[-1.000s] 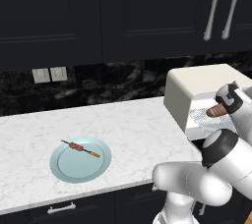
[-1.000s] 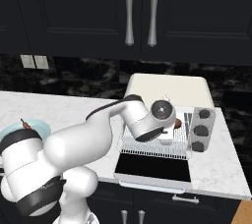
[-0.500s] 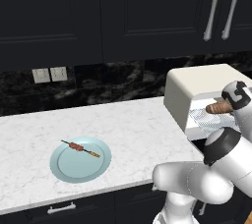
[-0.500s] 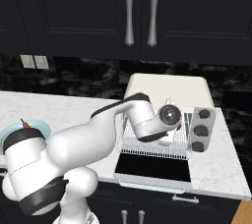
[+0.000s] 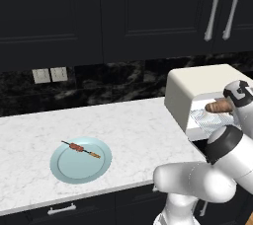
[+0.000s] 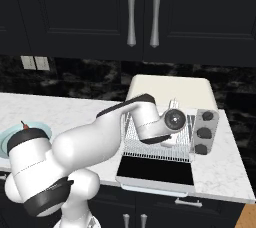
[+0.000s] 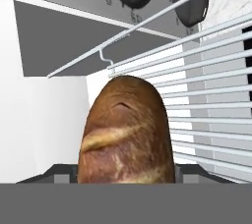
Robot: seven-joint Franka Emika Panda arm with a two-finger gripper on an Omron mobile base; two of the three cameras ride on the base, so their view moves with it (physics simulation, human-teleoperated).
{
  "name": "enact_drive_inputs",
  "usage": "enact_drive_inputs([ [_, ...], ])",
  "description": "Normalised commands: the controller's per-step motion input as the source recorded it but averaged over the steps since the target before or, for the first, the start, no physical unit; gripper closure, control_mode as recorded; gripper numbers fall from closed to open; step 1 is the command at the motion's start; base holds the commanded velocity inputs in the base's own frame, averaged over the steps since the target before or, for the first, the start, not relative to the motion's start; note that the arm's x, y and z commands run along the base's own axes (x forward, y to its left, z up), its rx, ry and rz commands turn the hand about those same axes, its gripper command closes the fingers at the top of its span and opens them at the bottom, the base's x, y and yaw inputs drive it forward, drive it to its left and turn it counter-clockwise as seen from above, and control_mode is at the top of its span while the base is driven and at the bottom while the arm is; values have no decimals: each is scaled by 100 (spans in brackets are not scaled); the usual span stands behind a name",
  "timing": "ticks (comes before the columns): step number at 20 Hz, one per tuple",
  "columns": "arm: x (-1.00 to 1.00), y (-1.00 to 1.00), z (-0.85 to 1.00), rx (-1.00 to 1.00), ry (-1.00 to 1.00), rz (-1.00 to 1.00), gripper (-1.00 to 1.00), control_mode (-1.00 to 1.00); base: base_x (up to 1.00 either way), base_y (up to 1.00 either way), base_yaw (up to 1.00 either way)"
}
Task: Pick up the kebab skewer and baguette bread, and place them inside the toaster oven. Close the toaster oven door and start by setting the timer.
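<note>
Since a second ago your arm has carried the baguette bread (image 5: 219,106) further to the right and deeper into the mouth of the toaster oven (image 5: 197,83).

From the left base camera, you see the loaf poking out level over the wire rack (image 5: 210,119), while the kebab skewer (image 5: 81,149) lies on the blue plate (image 5: 64,169) on the bench (image 5: 123,125), well apart from the oven.

From the right base camera, the toaster oven door (image 6: 156,172) lies folded down flat and your wrist sits over the rack, beside the knobs (image 6: 204,133).

From the hand camera, the end effector (image 7: 125,171) is clamped on the baguette, which points into the cavity just above the rack bars. Keep the loaf level, lower it until it rests on the bars, then let go and back straight out so the fingers don't snag the rack or the door.
</note>
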Motion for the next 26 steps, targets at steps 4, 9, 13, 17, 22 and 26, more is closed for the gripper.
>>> enact_drive_inputs([
  [4,0,0,0,0,0,0,-100,-100,0,0,0],
  [9,0,0,0,0,0,0,-100,-100,0,0,0],
  [13,-1,-1,1,0,0,0,-100,-100,0,0,0],
  [17,-47,-21,17,0,0,0,-100,-100,0,0,0],
  [22,-86,-12,35,-3,0,0,-100,-100,0,0,0],
  [26,-67,15,46,-8,4,3,-100,-100,0,0,0],
])
